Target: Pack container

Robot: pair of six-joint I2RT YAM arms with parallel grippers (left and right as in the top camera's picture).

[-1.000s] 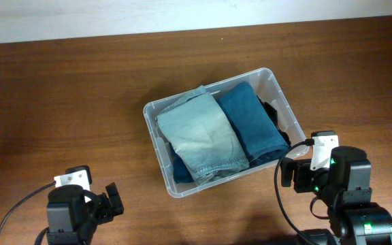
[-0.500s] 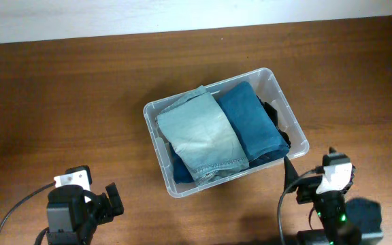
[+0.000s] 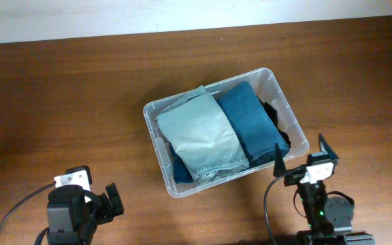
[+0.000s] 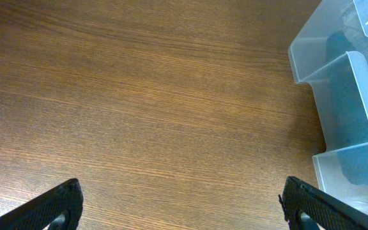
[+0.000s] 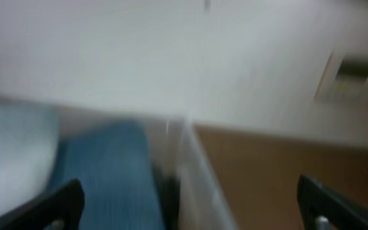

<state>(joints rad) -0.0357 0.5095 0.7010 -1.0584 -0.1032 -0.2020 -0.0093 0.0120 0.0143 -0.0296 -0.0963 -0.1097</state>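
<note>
The clear plastic container [image 3: 156,109] sits mid-table, holding folded light-blue jeans [image 3: 201,133], a darker blue garment [image 3: 252,121] and something black at its right side. Its corner shows in the left wrist view [image 4: 337,64] with blue cloth inside. My left gripper [image 3: 114,201] is open and empty over bare wood at the front left, its fingertips [image 4: 59,204] far apart. My right gripper [image 3: 299,155] is open and empty just in front of the container's right end, pointing up toward it. The right wrist view is blurred; it shows the container wall [image 5: 193,179] and blue cloth [image 5: 104,172].
A white wall borders the table's far edge [image 3: 114,30]. A wall plate [image 5: 350,73] shows blurred in the right wrist view. Bare wood lies left and right of the container.
My right arm has moved slightly away from the front edge toward the container's right end and tilted its wrist upward. The left arm and the clothes have not moved.
</note>
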